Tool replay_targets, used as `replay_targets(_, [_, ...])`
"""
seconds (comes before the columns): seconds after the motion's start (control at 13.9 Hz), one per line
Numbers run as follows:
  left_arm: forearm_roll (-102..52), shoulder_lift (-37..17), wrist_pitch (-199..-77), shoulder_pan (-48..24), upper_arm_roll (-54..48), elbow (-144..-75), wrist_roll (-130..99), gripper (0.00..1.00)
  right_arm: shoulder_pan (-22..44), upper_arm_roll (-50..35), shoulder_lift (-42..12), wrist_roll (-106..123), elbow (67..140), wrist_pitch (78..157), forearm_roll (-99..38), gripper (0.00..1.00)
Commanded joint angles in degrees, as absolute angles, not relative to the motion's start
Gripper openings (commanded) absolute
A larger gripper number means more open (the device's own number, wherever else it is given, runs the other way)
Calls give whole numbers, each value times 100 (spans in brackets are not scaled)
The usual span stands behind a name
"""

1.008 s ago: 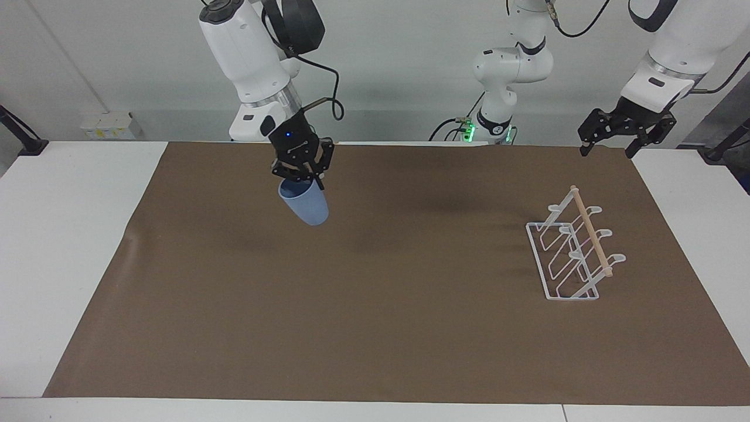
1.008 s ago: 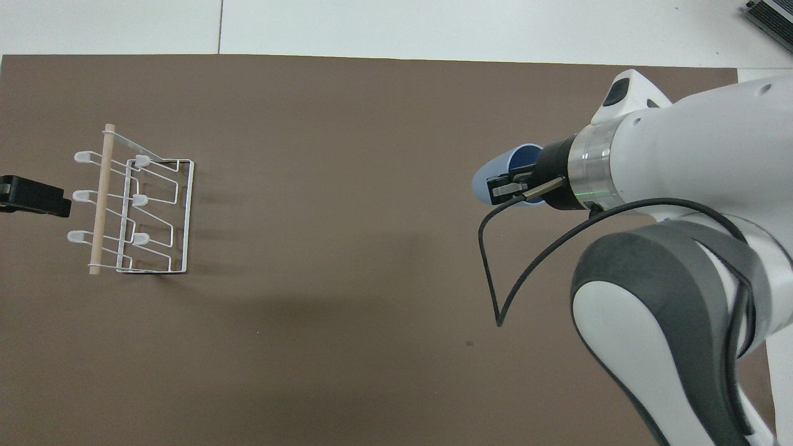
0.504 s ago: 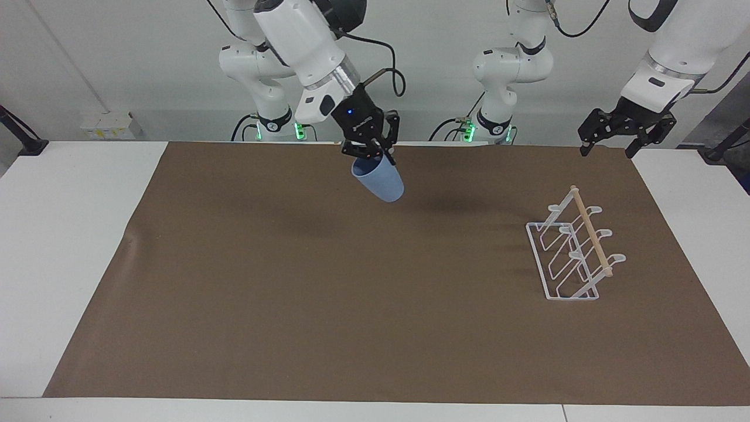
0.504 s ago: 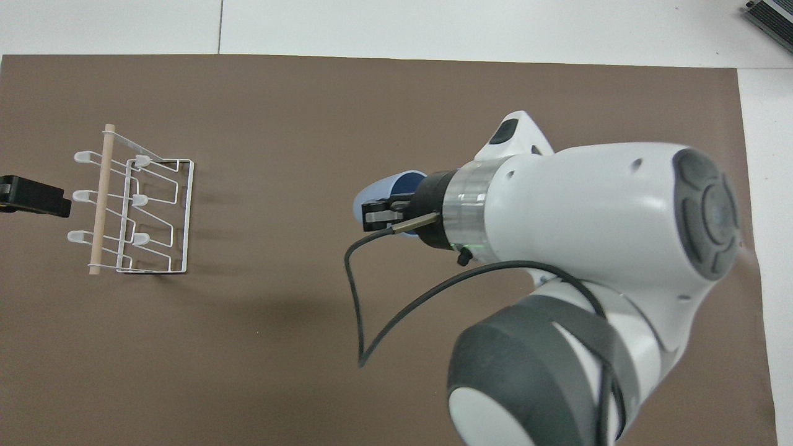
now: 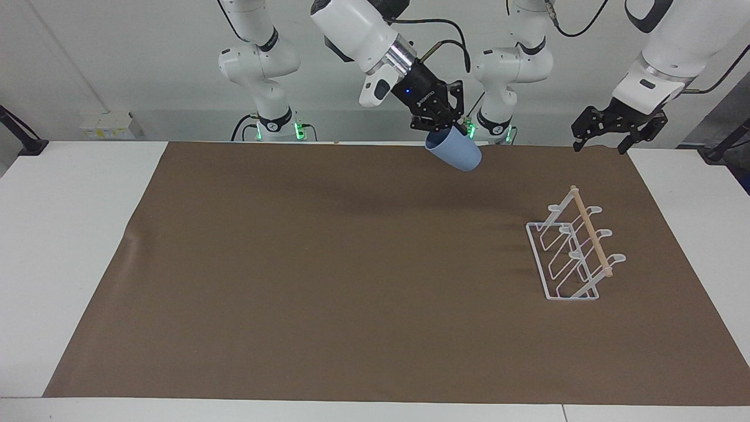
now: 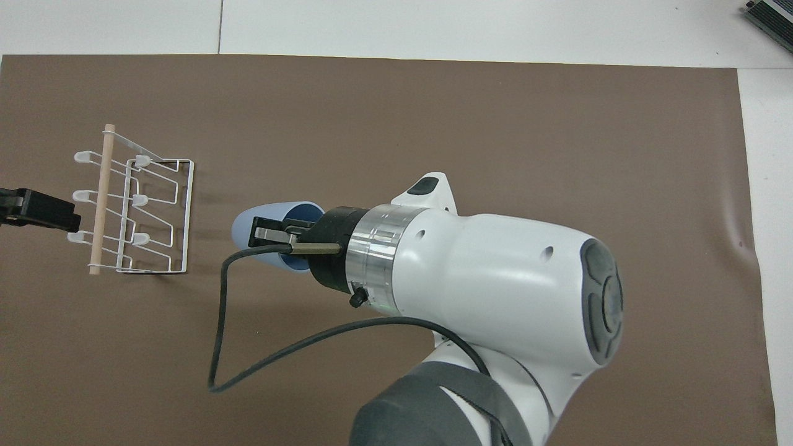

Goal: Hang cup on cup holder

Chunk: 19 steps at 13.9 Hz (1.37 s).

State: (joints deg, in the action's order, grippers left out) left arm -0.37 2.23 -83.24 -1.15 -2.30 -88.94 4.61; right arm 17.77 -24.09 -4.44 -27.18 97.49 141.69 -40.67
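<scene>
My right gripper point(image 5: 450, 125) is shut on the rim of the light-blue cup point(image 5: 455, 152) and holds it tilted, high over the brown mat, with its base pointing toward the left arm's end. In the overhead view the cup point(image 6: 257, 222) and right gripper point(image 6: 271, 235) sit between the mat's middle and the cup holder. The white wire cup holder point(image 5: 576, 256) with its wooden rod stands on the mat toward the left arm's end; it also shows in the overhead view point(image 6: 137, 214). My left gripper point(image 5: 600, 142) point(image 6: 38, 209) is open and empty, raised beside the holder.
A brown mat point(image 5: 351, 281) covers most of the white table. The right arm's body point(image 6: 495, 297) and its black cable point(image 6: 223, 347) hide much of the mat in the overhead view.
My right gripper has carried the cup upward and toward the left arm's end, closer to the cup holder. The left gripper has shifted only slightly.
</scene>
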Motion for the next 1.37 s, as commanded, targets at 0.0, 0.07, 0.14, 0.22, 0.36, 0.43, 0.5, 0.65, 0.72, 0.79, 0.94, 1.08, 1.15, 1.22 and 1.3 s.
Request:
replay_targets(0.0, [-524,369,-8314,-176,-246,-9044,204,100,2126,-2408,-527,-3215,9756,14711,-4298,0])
replay_targets(0.07, [-832,369,-8297,-124,-246,-9044,-233,100,2292,-2408,-614,-3443,9747,14939,-4298,0])
replay_targets(0.14, [-965,369,-8227,-114,-246,-9035,-777,100,2442,-2408,-720,-3611,9738,15202,-4307,0])
replay_targets(0.22, [-1150,369,-8157,-114,-263,-9026,-1522,100,2539,-2408,-799,-3717,9721,15414,-4324,0])
replay_targets(0.36, [-1467,378,-8069,-140,-272,-9018,-2597,100,2671,-2408,-922,-3753,9677,15670,-4560,0])
replay_targets(0.43, [-1476,378,-8068,-175,-290,-9035,-2984,100,2672,-2408,-940,-3753,9668,15697,-4631,0])
replay_targets(0.5, [-1537,421,-8060,-184,-307,-9061,-3423,100,2672,-2408,-949,-3753,9659,15706,-4675,0])
replay_targets(0.65, [-1704,492,-8094,-193,-308,-9219,-4206,100,2681,-2408,-958,-3762,9633,15706,-4807,0])
replay_targets(0.72, [-1801,536,-8130,-185,-299,-9307,-4558,100,2681,-2408,-958,-3762,9633,15706,-4956,0])
replay_targets(0.79, [-1880,571,-8147,-185,-299,-9386,-4944,100,2681,-2408,-967,-3762,9633,15715,-5122,0])
replay_targets(0.94, [-2029,694,-8296,-193,-299,-9640,-5631,100,2681,-2408,-1002,-3762,9520,15724,-5404,0])
replay_targets(1.08, [-2161,738,-8323,-193,-299,-9721,-6079,100,2689,-2417,-1116,-3779,9300,16021,-5519,0])
replay_targets(1.15, [-2223,738,-8367,-193,-308,-9729,-6413,100,2750,-2417,-1168,-3840,9247,16118,-5624,0])
replay_targets(1.22, [-2232,738,-8367,-211,-308,-9729,-6721,100,2768,-2408,-1186,-3876,9185,16128,-5677,0])
replay_targets(1.3, [-2232,747,-8367,-254,-308,-9747,-6924,100,2769,-2417,-1187,-3893,9176,16128,-5686,0])
